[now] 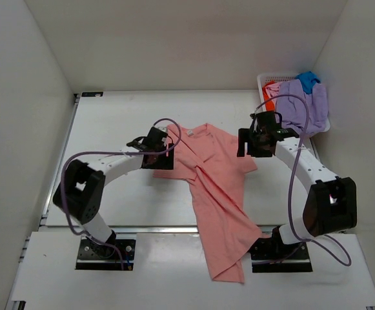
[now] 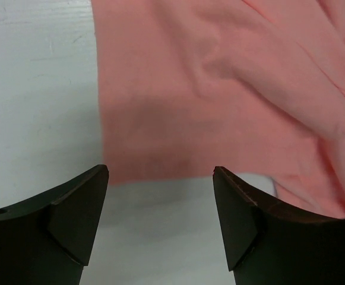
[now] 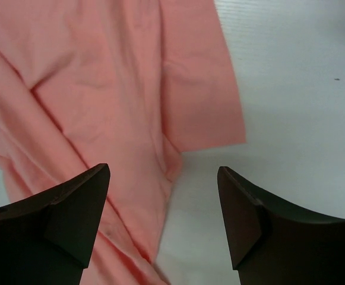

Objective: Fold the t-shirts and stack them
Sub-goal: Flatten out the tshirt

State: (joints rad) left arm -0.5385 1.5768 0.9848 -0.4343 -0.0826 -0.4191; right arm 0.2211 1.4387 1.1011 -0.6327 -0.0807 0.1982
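The salmon-pink cloth t-shirt (image 1: 216, 194) lies twisted on the white table (image 1: 110, 123), collar far, hem near our bases. Our left gripper (image 1: 168, 152) and right gripper (image 1: 241, 143) hover wide and empty at its sleeves. We judge the spreading step is in hand; next we should pinch the edges and pull it flat.

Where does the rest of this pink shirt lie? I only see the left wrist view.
Observer: The salmon-pink t-shirt lies crumpled, its hem trailing toward the near end of the table.
Operator: And the right gripper?
Observer: The right gripper is open and empty at the opposite sleeve.
Operator: Other shirts?
Observer: A lavender t-shirt, blue t-shirt and orange-red t-shirt sit in the white basket, far right.
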